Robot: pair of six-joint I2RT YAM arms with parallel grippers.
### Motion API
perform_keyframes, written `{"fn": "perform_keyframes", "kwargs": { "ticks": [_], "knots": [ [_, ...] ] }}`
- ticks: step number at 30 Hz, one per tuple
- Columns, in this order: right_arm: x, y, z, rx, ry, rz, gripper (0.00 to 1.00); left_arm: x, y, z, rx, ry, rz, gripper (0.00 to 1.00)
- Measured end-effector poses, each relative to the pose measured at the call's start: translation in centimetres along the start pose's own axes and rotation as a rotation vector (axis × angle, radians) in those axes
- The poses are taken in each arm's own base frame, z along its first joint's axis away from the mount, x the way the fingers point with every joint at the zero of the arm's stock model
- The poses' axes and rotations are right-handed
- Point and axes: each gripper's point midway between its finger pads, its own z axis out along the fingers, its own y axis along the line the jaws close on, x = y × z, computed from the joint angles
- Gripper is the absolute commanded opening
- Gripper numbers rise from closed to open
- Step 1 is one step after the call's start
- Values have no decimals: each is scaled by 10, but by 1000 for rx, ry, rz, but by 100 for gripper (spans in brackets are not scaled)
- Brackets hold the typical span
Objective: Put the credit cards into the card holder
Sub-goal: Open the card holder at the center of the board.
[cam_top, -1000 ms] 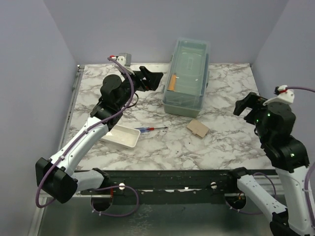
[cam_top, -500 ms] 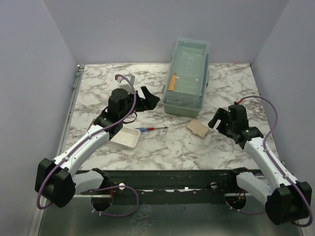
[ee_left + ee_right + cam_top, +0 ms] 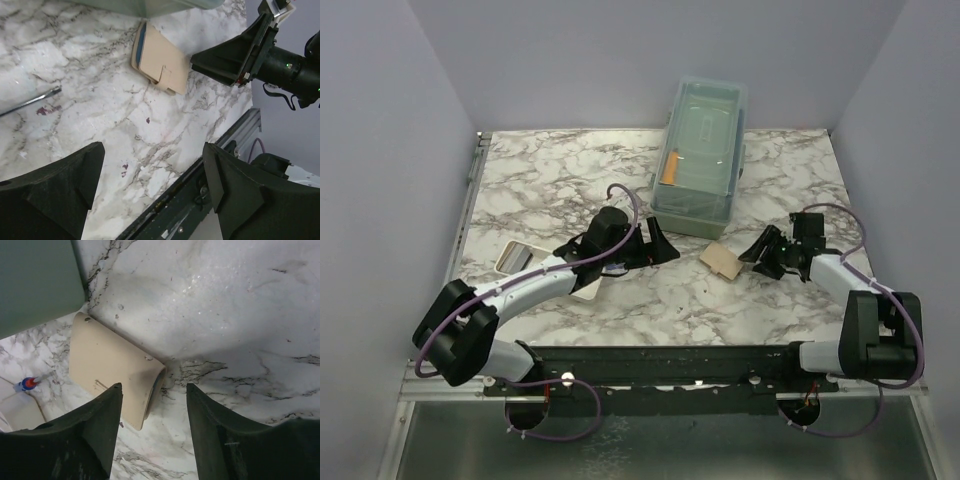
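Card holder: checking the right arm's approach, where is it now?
In the top view, the card holder lies right of centre on the table, just before the clear box's near end, the right end effector close on its right.

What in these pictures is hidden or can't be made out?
- Top view: a translucent lid blurs the contents of the clear box.
- All views: the card holder is folded shut, pockets hidden.
- Left wrist view: the screwdriver is cut off at the picture edge, handle unseen.
- Top view: the left arm covers part of the white tray.
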Motion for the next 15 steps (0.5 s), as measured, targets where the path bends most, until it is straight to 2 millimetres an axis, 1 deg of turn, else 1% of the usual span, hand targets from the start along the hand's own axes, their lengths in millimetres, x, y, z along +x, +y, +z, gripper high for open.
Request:
{"fn": "perform_keyframes", "kwargs": {
  "ticks": [3,5,7,9,11,13,15],
  "knots": [
    [3,-5,6,9,30,-17,47,13,0,9,-6,42,-64,85],
    [5,-6,8,6,39,-32,35,19,0,14,-8,55,-101,85],
    [5,-4,11,-13,46,-45,27,24,4,21,-15,66,-133,84],
    [8,-2,16,-42,62,-48,23,30,6,25,-17,76,-157,82],
    [18,-1,22,-64,86,-44,21,39,11,29,-18,93,-179,82],
    [31,10,26,-110,105,-49,21,47,18,32,-29,111,-197,82],
    [52,25,29,-166,133,-67,21,52,22,33,-34,124,-200,82]
  ]
}}
